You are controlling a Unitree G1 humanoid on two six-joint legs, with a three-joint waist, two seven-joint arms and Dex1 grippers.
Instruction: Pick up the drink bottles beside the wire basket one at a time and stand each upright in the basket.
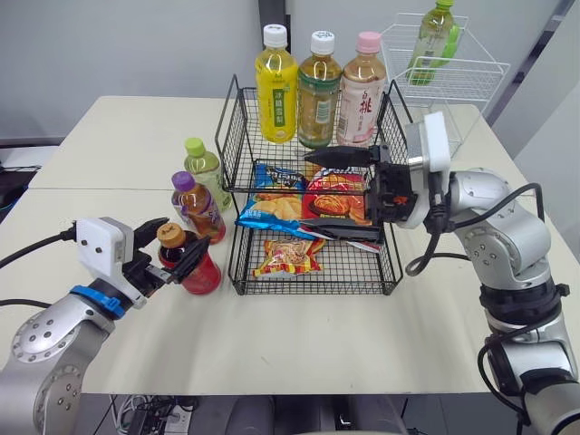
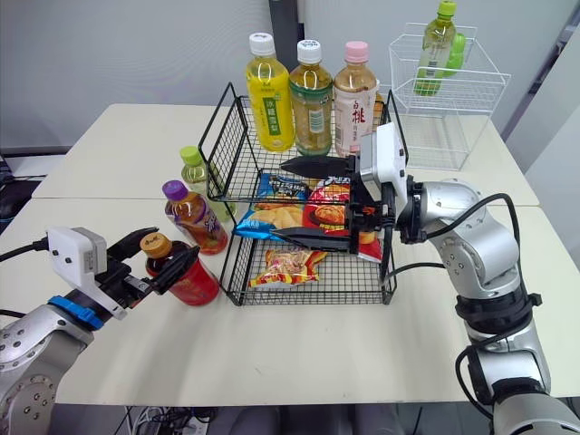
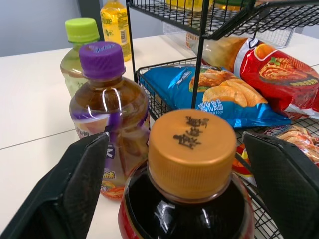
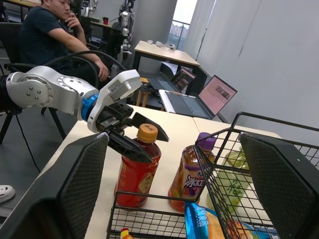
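Looking at the left gripper point(image 1: 186, 233), has it got hold of anything?

No. Its two fingers are spread apart, one on each side of the gold-capped bottle point(image 3: 192, 149), level with the neck and not pressing it. That bottle stands upright on the table point(image 1: 317, 344), just beside the left wall of the black wire basket point(image 1: 313, 291).

What crowds it?

The purple-capped bottle point(image 1: 195, 208) stands right behind it, very close; I cannot tell whether they touch. The green-capped bottle point(image 1: 207, 168) is behind that one, and all three are outside the basket, along its left side.

And the basket itself?

It has two tiers. On the upper one three bottles stand upright in a row: a yellow bottle point(image 1: 276, 91), a green tea bottle point(image 1: 319, 95) and a pink-capped bottle point(image 1: 361, 95). The lower tier holds snacks: a blue chip bag point(image 1: 272, 210), a red bag point(image 1: 340, 201) and a small packet point(image 1: 288, 256).

The right gripper point(image 1: 306, 191)?

Gaping wide and holding nothing. It reaches in from the basket's right side, one finger along the upper tier's front edge, the other low across the snack bags.

Anything further off?

A white wire basket point(image 1: 453, 82) at the table's far right corner, with a green bottle point(image 1: 435, 41) in it. The right wrist view also shows a seated person point(image 4: 45, 35) and an open laptop point(image 4: 217, 94).
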